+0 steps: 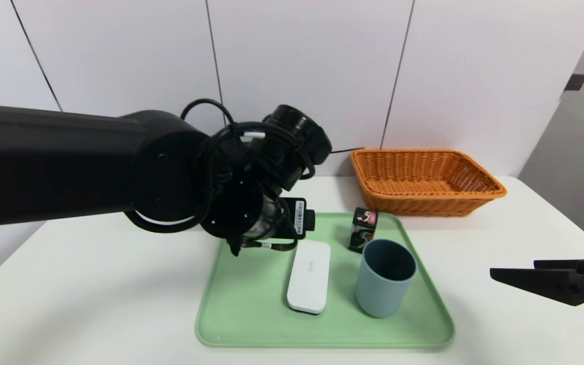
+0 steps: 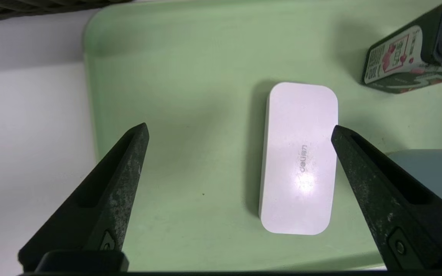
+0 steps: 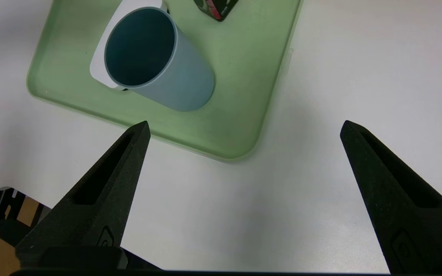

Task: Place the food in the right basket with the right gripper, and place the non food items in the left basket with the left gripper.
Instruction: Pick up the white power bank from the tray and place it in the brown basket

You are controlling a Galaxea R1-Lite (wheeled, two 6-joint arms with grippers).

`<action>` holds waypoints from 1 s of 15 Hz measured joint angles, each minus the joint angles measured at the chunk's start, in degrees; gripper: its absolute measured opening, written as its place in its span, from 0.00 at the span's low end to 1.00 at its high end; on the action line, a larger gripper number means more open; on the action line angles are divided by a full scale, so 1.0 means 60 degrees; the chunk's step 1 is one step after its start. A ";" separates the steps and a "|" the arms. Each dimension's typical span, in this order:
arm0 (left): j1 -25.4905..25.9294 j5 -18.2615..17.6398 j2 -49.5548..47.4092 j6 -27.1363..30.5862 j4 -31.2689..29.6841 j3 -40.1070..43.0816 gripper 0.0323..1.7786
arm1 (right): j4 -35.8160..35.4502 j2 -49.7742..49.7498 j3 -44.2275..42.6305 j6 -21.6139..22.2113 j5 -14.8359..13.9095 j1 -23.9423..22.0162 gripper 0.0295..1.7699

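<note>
Left gripper (image 2: pixel 240 124) wide open and empty above the tray (image 1: pixel 251 324), probably to grasp the white case (image 1: pixel 309 276).
Right gripper (image 3: pixel 245 122), also wide open and empty, waits beside the tray.

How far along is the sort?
Nothing looks sorted: the right basket shows bare inside. In hand: nothing; the left gripper hangs open over the tray, the right gripper open beside it. Left: white case, blue cup, dark box, all on the tray.
</note>
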 joint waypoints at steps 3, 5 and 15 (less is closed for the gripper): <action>-0.0120 0.0018 0.0547 0.0014 -0.0018 0.0004 0.95 | -0.0014 0.0000 0.0047 0.0028 -0.0004 0.0000 0.97; -0.0260 0.0033 0.0870 -0.0037 -0.0055 -0.0004 0.95 | -0.0006 -0.0014 0.0077 0.0037 0.0000 -0.0004 0.97; -0.0809 0.0006 0.1457 -0.0116 -0.0065 -0.0187 0.95 | -0.0014 -0.0045 0.0148 0.0041 0.0004 -0.0010 0.97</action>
